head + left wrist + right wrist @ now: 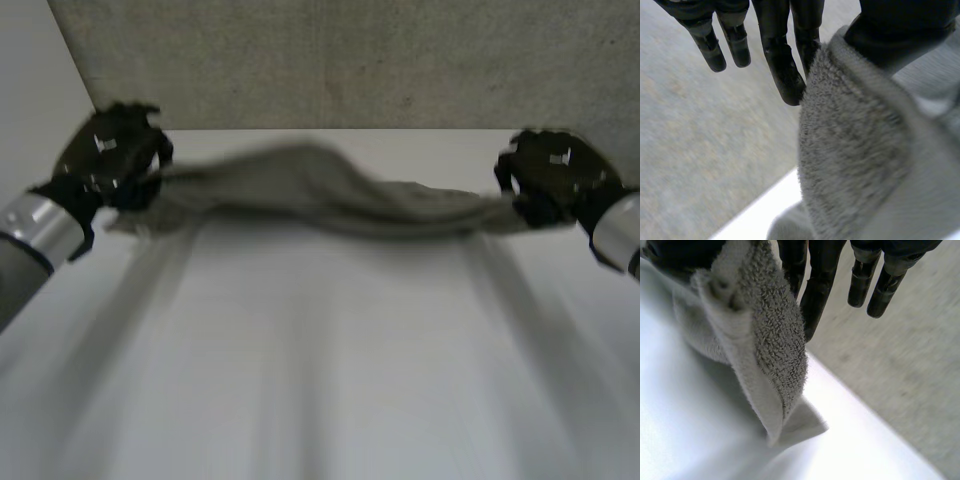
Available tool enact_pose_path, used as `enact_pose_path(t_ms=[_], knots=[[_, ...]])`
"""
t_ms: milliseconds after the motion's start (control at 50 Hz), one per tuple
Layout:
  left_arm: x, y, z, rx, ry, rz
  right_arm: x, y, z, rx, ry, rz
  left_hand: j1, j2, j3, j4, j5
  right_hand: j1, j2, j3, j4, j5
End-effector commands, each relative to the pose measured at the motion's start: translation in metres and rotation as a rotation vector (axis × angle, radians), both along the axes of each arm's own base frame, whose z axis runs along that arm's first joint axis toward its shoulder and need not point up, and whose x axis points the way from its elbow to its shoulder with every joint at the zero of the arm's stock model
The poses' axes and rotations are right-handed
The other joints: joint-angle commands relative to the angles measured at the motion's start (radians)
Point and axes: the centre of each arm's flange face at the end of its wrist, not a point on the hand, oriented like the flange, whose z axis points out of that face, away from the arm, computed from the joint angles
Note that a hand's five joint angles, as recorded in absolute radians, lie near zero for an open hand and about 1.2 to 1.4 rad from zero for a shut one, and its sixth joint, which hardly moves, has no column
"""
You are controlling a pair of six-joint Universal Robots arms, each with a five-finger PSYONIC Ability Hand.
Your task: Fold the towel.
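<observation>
A grey towel (330, 195) hangs stretched between my two hands above the far part of the white table (320, 380), sagging a little toward the right. My left hand (110, 155) grips its left end. In the left wrist view the towel (855, 150) is pinched between the thumb and the straight fingers (785, 65). My right hand (550, 175) holds the right end. The right wrist view shows a bunched corner of the towel (770, 340) pinched against the fingers (820, 285), its tip hanging just over the table.
A grey concrete-like wall rises beyond the table's far edge (330, 130). A pale wall (30, 70) stands at the far left. Both forearms reach in from the near sides of the table.
</observation>
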Motion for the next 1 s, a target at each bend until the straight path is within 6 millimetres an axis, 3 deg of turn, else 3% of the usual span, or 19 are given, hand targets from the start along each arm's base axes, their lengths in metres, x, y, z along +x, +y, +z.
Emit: enact_pose_path(t_ms=[20, 60, 180, 320, 360, 440, 520, 600, 740, 820, 1000], knots=[[0.01, 0.036, -0.006, 0.023, -0.079, -0.016, -0.013, 0.025, -0.009, 0.054, -0.005, 0.02, 0.117, 0.049, -0.051, -0.059, 0.06, 0.079, 0.079, -0.043, -0.076, 0.066], [0.016, 0.042, 0.0, 0.023, -0.078, -0.004, -0.022, 0.038, 0.012, 0.015, -0.023, -0.006, 0.117, 0.049, -0.051, -0.059, 0.06, 0.079, 0.079, -0.043, -0.076, 0.066], [0.031, 0.068, 0.025, 0.036, -0.062, -0.001, -0.041, 0.053, 0.038, 0.007, -0.039, -0.071, 0.117, 0.049, -0.051, -0.059, 0.06, 0.079, 0.079, -0.043, -0.076, 0.066], [0.038, 0.068, 0.031, 0.066, -0.035, -0.004, -0.039, 0.052, 0.05, 0.004, -0.035, -0.036, 0.117, 0.049, -0.051, -0.059, 0.06, 0.079, 0.079, -0.043, -0.076, 0.066], [0.037, 0.06, 0.023, 0.097, -0.032, -0.012, -0.04, 0.045, 0.048, 0.014, -0.036, -0.041, 0.117, 0.049, -0.051, -0.059, 0.06, 0.079, 0.079, -0.043, -0.076, 0.066], [0.032, 0.043, 0.006, 0.152, -0.034, -0.033, -0.039, 0.015, 0.026, 0.102, -0.041, -0.035, 0.117, 0.049, -0.051, -0.059, 0.06, 0.079, 0.079, -0.043, -0.076, 0.066], [0.006, 0.026, -0.017, 0.222, -0.04, -0.122, -0.033, 0.001, 0.013, 0.146, -0.036, -0.03, 0.117, 0.049, -0.051, -0.059, 0.06, 0.079, 0.079, -0.043, -0.076, 0.066], [-0.004, 0.008, -0.033, 0.256, -0.051, -0.126, -0.026, -0.022, -0.005, 0.179, -0.015, -0.054, 0.117, 0.049, -0.051, -0.059, 0.06, 0.079, 0.079, -0.043, -0.076, 0.066], [-0.006, -0.049, -0.064, 0.266, -0.09, -0.05, -0.024, -0.047, -0.032, 0.22, 0.0, -0.083, 0.117, 0.049, -0.051, -0.059, 0.06, 0.079, 0.079, -0.043, -0.076, 0.066], [-0.011, -0.063, -0.072, 0.263, -0.102, -0.045, -0.012, -0.059, -0.046, 0.197, 0.012, -0.084, 0.117, 0.049, -0.051, -0.059, 0.06, 0.079, 0.079, -0.043, -0.076, 0.066], [-0.016, -0.089, -0.09, 0.248, -0.111, -0.041, -0.011, -0.082, -0.068, 0.17, 0.04, -0.168, 0.117, 0.049, -0.051, -0.059, 0.06, 0.079, 0.079, -0.043, -0.076, 0.066]])
